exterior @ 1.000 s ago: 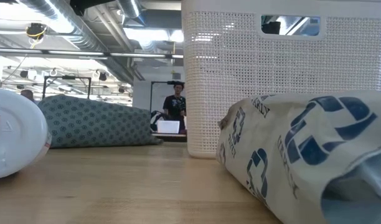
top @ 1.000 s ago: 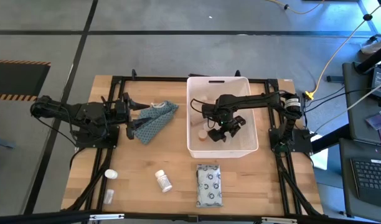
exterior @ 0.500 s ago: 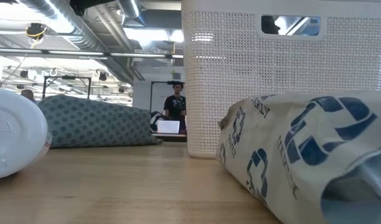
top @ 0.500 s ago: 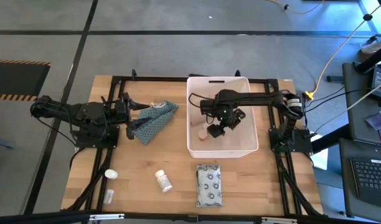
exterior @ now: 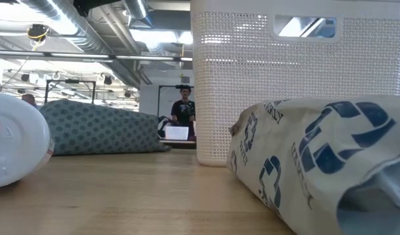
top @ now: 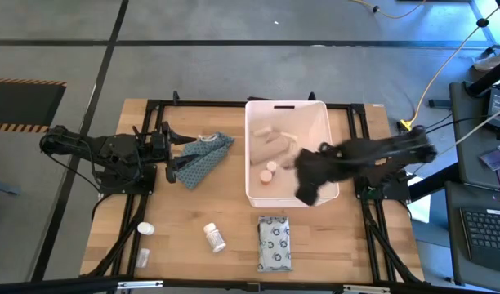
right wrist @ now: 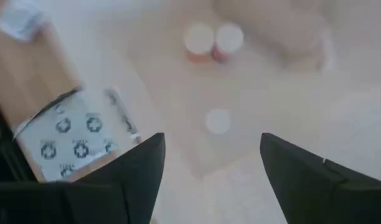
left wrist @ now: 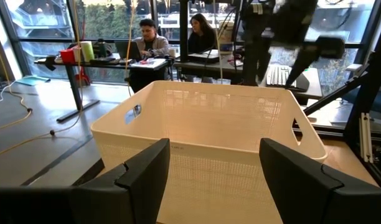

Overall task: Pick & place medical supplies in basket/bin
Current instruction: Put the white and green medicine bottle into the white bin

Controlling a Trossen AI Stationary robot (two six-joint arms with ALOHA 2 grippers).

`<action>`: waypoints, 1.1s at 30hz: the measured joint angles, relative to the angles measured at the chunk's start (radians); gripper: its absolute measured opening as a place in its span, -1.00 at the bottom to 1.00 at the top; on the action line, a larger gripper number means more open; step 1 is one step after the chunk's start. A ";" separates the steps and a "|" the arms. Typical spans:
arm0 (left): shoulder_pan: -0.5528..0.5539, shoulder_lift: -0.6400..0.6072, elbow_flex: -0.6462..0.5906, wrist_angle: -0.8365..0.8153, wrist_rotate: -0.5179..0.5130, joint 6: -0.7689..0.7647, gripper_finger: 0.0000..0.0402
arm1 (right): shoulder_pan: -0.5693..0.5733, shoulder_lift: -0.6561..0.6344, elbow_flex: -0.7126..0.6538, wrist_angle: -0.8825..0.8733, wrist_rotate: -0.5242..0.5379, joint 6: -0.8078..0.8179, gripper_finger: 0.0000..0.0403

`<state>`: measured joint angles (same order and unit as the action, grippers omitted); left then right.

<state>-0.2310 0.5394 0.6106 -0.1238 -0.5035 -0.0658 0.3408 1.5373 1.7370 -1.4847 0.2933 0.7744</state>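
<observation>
The white basket [top: 332, 155] stands mid-table, holding beige bandage rolls [top: 270, 139] and two white-capped orange bottles [top: 268, 171], also seen in the right wrist view [right wrist: 206, 39]. My right gripper [top: 305, 189] hovers blurred over the basket's near right corner, open and empty [right wrist: 206, 180]. My left gripper [top: 172, 153] waits open at the left, pointing level at the basket [left wrist: 209, 124]. The patterned soft pack [top: 274, 242] and a white bottle [top: 214, 237] lie flat on the table near the front edge.
A teal patterned pouch [top: 205, 155] lies well below my left gripper's fingers. Two more small white bottles [top: 145, 229] [top: 142, 257] lie at the front left. People sit at desks beyond the table [left wrist: 150, 37]. Bare wood lies between the basket and the front items.
My right gripper has risen out of the basket and swung toward its near right corner, turning as it went. It carries nothing. The bottles stay on the basket floor.
</observation>
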 joint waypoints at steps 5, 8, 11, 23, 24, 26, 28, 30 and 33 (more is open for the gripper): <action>0.000 0.000 0.000 0.000 0.000 0.000 0.20 | 0.183 -0.129 -0.020 -0.027 0.087 0.126 0.31; 0.000 0.000 0.000 0.000 0.000 0.000 0.20 | 0.303 -0.179 -0.082 -0.010 0.195 0.166 0.31; 0.000 0.000 0.000 0.000 0.025 -0.003 0.20 | 0.407 -0.239 -0.196 0.035 0.310 0.265 0.31; 0.000 0.000 0.000 0.000 0.213 -0.002 0.20 | 0.762 -0.506 -0.667 0.750 0.364 0.153 0.31; 0.000 0.000 0.000 0.000 0.216 -0.002 0.20 | 0.780 -0.523 -0.700 0.805 0.365 0.122 0.31; 0.000 0.000 0.000 0.000 0.215 -0.002 0.20 | 0.808 -0.546 -0.772 0.874 0.369 0.104 0.31; 0.000 0.000 0.000 0.000 0.207 -0.022 0.20 | 0.830 -0.564 -0.847 0.919 0.401 0.112 0.31; 0.002 0.004 0.000 0.001 0.208 -0.042 0.20 | 0.847 -0.582 -0.919 0.967 0.456 0.112 0.31; 0.004 0.020 0.000 0.001 0.229 -0.051 0.20 | 0.864 -0.601 -1.026 1.038 0.474 0.110 0.31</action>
<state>-0.2272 0.5598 0.6106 -0.1228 -0.2749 -0.1167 1.2049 0.9368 0.7109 -0.4464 0.7669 0.8845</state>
